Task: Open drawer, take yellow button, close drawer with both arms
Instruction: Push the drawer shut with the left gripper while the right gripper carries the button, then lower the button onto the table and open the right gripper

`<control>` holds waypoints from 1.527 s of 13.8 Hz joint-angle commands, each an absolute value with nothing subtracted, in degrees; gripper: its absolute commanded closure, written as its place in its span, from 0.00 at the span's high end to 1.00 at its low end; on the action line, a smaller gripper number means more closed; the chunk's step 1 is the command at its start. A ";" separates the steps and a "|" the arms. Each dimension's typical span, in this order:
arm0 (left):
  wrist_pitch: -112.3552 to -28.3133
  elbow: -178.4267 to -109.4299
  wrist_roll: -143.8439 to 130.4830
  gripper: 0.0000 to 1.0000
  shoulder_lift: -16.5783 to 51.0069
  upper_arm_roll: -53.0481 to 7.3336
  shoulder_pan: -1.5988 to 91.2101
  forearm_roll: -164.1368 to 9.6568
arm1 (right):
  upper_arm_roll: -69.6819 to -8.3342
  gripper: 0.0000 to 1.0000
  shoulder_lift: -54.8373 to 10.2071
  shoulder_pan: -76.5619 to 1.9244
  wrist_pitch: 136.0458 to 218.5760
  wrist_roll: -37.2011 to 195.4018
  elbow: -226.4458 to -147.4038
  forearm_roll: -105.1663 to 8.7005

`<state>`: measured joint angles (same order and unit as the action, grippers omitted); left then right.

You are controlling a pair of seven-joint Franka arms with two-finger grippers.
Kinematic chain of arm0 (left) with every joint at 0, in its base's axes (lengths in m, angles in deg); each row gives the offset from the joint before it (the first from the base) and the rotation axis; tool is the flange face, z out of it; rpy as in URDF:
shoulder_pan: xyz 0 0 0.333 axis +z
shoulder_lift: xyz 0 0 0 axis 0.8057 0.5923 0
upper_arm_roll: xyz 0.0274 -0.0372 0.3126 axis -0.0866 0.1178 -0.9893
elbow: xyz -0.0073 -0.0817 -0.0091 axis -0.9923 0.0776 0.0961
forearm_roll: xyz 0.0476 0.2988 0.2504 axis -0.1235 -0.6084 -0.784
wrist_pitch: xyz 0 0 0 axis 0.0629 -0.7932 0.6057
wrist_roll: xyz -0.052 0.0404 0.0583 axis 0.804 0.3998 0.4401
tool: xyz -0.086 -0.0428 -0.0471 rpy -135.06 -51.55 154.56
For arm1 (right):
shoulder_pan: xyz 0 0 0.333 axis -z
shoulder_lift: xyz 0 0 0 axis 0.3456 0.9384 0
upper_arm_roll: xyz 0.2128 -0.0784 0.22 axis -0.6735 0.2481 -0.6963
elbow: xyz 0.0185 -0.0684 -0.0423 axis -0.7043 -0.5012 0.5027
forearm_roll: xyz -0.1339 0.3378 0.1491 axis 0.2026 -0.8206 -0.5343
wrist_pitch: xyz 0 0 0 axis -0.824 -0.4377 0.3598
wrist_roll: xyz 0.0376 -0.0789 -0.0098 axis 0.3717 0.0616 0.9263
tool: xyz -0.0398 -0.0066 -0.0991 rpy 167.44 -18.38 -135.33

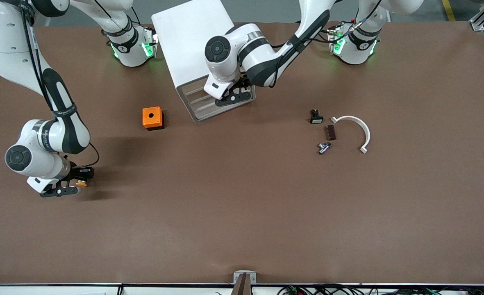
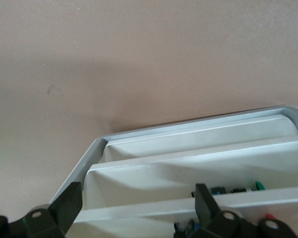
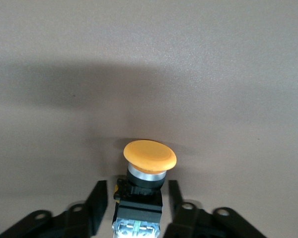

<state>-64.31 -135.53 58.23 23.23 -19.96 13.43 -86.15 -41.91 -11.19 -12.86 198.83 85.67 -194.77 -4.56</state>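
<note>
- Lying on the table (image 1: pixel 242 229) at the right arm's end, nearer the front camera than anything else, the button (image 1: pixel 80 184) rests on its side, orange cap pointing away from the wrist.
- Straddling it, the right gripper (image 1: pixel 67 187) has its fingers (image 3: pixel 98 198) parted with a gap on each side of the black body, so nothing is held; the release looks just made.
- To finish well, the right arm should lift straight up so no finger drags the button.
- Over at the drawer unit (image 1: pixel 201 61), the left gripper (image 1: pixel 234 95) hangs wide open and empty at the drawer (image 2: pixel 198 163) front.
- That drawer looks pulled out; an even, square push should shut it without tipping the cabinet.
</note>
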 commanded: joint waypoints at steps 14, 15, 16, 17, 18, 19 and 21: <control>-56.44 -126.74 47.18 1.00 13.58 -19.91 51.99 -92.91 | -43.75 1.00 -33.72 -18.55 171.83 77.67 -190.47 -4.88; -55.83 -126.75 46.55 1.00 12.52 -20.00 53.58 -92.91 | -43.67 1.00 -34.96 -19.16 170.86 77.67 -190.21 -4.97; -55.22 -126.75 45.68 1.00 11.64 -19.91 55.25 -93.00 | -43.67 1.00 -35.93 -19.43 169.63 77.24 -189.51 -4.97; -54.95 -126.75 43.93 1.00 10.59 -20.00 56.65 -93.00 | -43.75 1.00 -36.28 -19.52 167.71 76.71 -188.37 -5.06; -54.17 -126.66 41.30 1.00 9.45 -19.91 57.89 -92.91 | -43.75 1.00 -36.37 -19.87 165.34 76.27 -186.80 -5.84; -53.98 -126.48 39.01 1.00 8.83 -19.83 59.38 -92.91 | -43.67 1.00 -36.37 -20.30 161.75 76.09 -184.17 -7.76; -53.89 -126.57 35.49 1.00 6.28 -19.74 61.06 -92.82 | -43.58 1.00 -36.29 -20.31 156.28 76.09 -179.59 -8.84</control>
